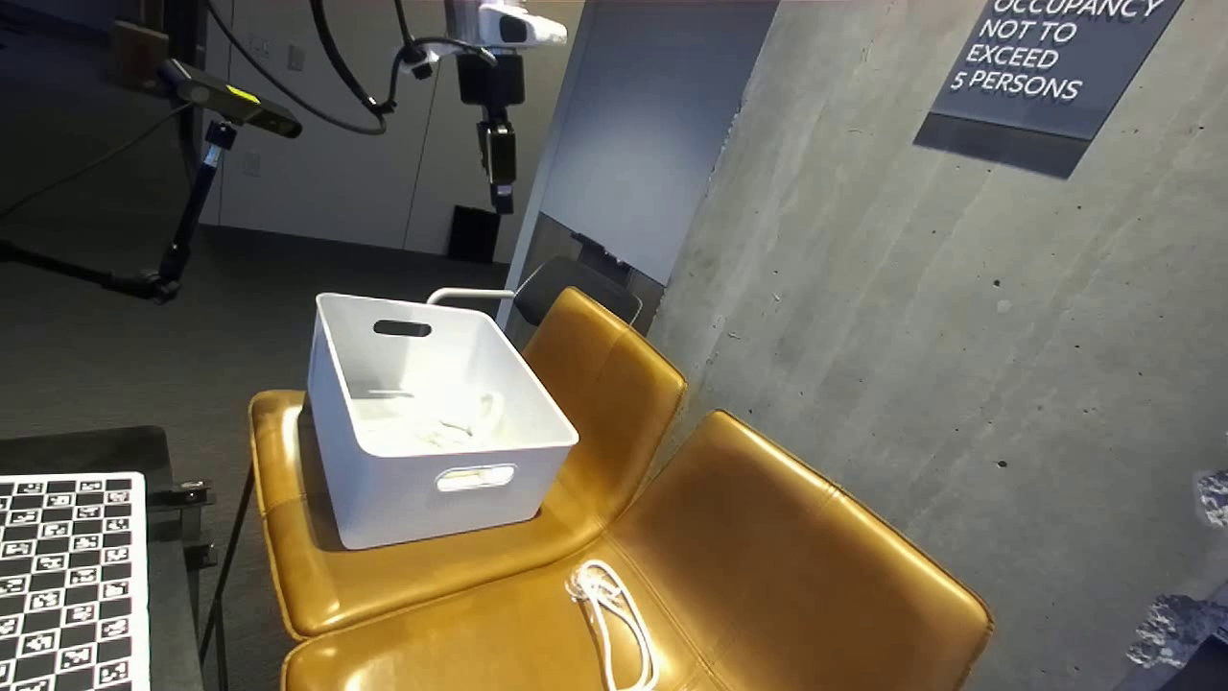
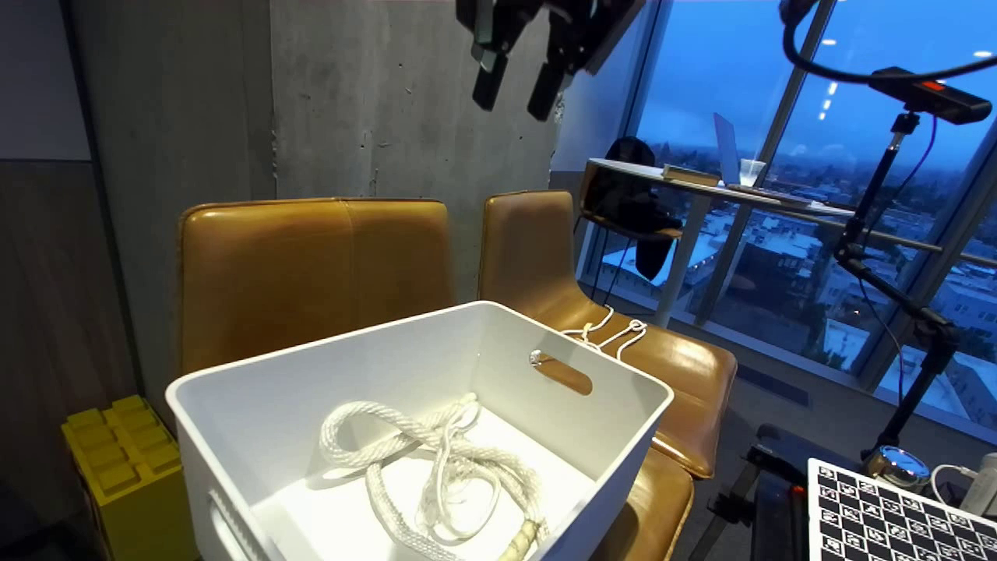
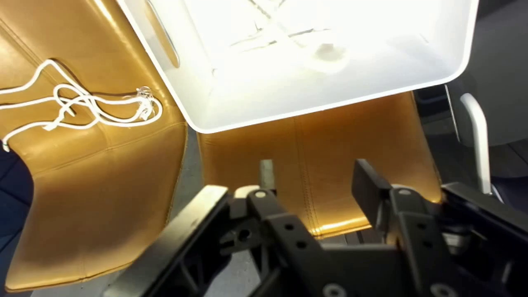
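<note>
My gripper (image 3: 314,168) stands open with nothing between its fingers. It hangs in the air above the chairs, touching nothing, and both fingers also show apart in an exterior view (image 2: 516,97). Nearest below is a white bin (image 2: 311,360) with slotted handles, standing on a tan leather chair (image 1: 317,576). In the wrist view the bin (image 3: 326,106) lies beyond the fingertips. Inside it lies a thick white rope (image 2: 397,421) tangled with thinner cord; glare washes out much of this in the wrist view. A thin white cord (image 3: 84,99) lies looped on the neighbouring tan chair (image 3: 103,185).
A concrete wall (image 1: 911,336) rises behind the chair backs. A checkered board (image 1: 72,576) lies on a dark stand beside the chairs. A camera (image 2: 931,93) sits on a jointed arm. A yellow box (image 2: 132,483) stands on the floor near the bin.
</note>
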### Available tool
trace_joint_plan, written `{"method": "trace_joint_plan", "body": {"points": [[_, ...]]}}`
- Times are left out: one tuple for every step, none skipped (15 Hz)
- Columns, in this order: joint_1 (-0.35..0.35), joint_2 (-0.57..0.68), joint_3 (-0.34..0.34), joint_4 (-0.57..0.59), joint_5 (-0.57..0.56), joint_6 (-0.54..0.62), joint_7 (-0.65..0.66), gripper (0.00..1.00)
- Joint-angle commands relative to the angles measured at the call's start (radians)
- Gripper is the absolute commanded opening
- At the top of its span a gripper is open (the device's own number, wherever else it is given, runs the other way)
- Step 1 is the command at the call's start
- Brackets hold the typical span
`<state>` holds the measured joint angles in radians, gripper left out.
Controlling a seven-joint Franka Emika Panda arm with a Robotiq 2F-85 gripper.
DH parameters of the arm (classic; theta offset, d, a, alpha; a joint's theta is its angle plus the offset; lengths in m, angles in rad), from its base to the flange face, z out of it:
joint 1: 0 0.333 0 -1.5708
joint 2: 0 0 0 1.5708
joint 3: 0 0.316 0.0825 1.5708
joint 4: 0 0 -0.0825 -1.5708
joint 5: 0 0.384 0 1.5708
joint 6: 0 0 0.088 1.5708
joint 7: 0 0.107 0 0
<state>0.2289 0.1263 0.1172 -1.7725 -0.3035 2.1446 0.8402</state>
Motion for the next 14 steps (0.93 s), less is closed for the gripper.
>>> {"method": "trace_joint_plan", "body": {"points": [[-0.056, -0.01, -0.035, -0.081, 0.015, 0.045, -0.034, 0.84], [-0.079, -0.007, -0.051, -0.102, 0.019, 0.054, -0.05, 0.91], [-0.104, -0.001, -0.069, -0.12, 0.027, 0.064, -0.074, 0.98], [-0.129, 0.007, -0.089, -0.136, 0.029, 0.077, -0.098, 1.0], [-0.155, 0.017, -0.109, -0.149, 0.034, 0.093, -0.126, 1.0], [-0.176, 0.025, -0.129, -0.157, 0.033, 0.1, -0.147, 1.0], [-0.205, 0.048, -0.152, -0.163, 0.039, 0.121, -0.184, 1.0], [-0.228, 0.071, -0.173, -0.159, 0.047, 0.128, -0.216, 1.0], [-0.248, 0.092, -0.193, -0.15, 0.057, 0.127, -0.242, 1.0], [-0.271, 0.137, -0.214, -0.123, 0.07, 0.133, -0.27, 1.0], [-0.289, 0.179, -0.231, -0.091, 0.084, 0.13, -0.292, 1.0], [-0.302, 0.216, -0.245, -0.066, 0.099, 0.129, -0.312, 1.0], [-0.311, 0.256, -0.257, -0.036, 0.112, 0.13, -0.326, 1.0], [-0.316, 0.3, -0.269, -0.003, 0.118, 0.132, -0.334, 1.0]]}}
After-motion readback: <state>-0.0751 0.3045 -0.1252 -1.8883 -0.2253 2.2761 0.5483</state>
